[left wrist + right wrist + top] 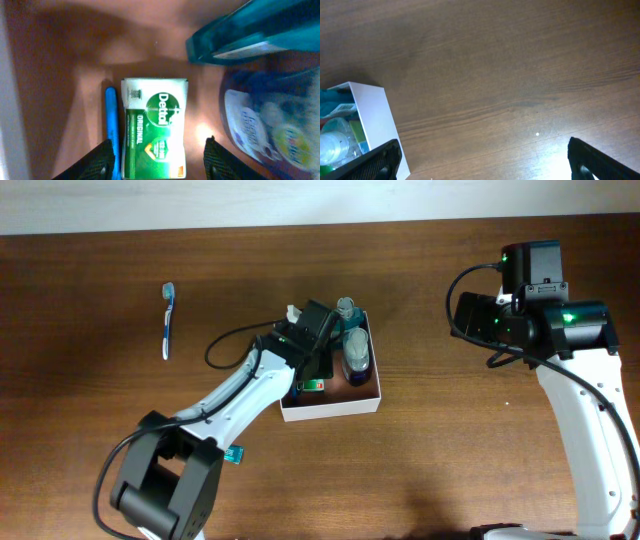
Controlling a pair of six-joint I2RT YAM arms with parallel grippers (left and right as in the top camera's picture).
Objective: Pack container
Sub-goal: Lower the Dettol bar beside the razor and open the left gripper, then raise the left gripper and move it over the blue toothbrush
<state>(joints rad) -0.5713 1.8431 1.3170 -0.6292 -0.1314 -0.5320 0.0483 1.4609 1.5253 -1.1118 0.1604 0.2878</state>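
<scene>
The container [332, 409] is a square white-walled box with a reddish-brown floor, at the table's middle. My left gripper [312, 372] reaches down into it. In the left wrist view the gripper [160, 165] is open, its fingers on either side of a green Dettol soap packet [155, 127] that lies flat on the container floor [60, 75]. A thin blue stick [112, 130] lies by the packet's left side. A teal bottle [250, 30] and a blue-labelled bottle [265, 125] lie to the right. My right gripper [485, 162] is open and empty over bare table, right of the container's wall [372, 120].
A blue toothbrush [168, 320] lies on the table at the far left. A small teal item [236, 453] lies near the left arm's base. The right arm [530, 315] hovers at the right side of the wooden table [450, 450].
</scene>
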